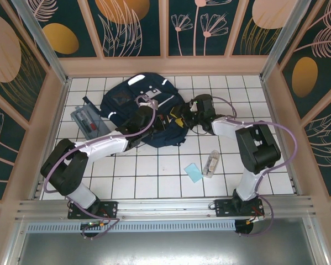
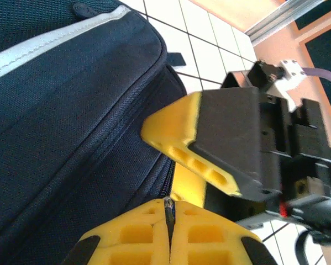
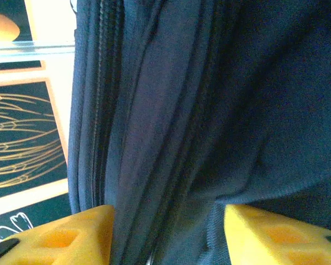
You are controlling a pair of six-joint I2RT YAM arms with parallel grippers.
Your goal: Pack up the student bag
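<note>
Pinching fully closed at the zipper seam of the student bag (image 2: 60, 110): left gripper (image 2: 169, 203), both yellow fingers pressed flat together, a thin dark zip pull (image 2: 168, 212) nipped between the tips. Close alongside, right gripper (image 3: 168, 212), two yellow fingers held apart, straddling a fold of navy fabric and zipper track; impossible to tell whether actually pressing the cloth.

Lying toward the back of the white tiled table (image 1: 154, 171), near its middle: one student bag, navy with white stripes, front panel up, two arms meeting over the near edge. Just beside the bag on the left, one flat grey pouch (image 1: 88, 118) with something red inside. Well apart on the near right tiles, one pale blue card (image 1: 193, 172) lying just beside one clear case (image 1: 211, 164).

Counted in all: two grippers, four yellow fingers, one bag, one pouch, one card, one clear case.
</note>
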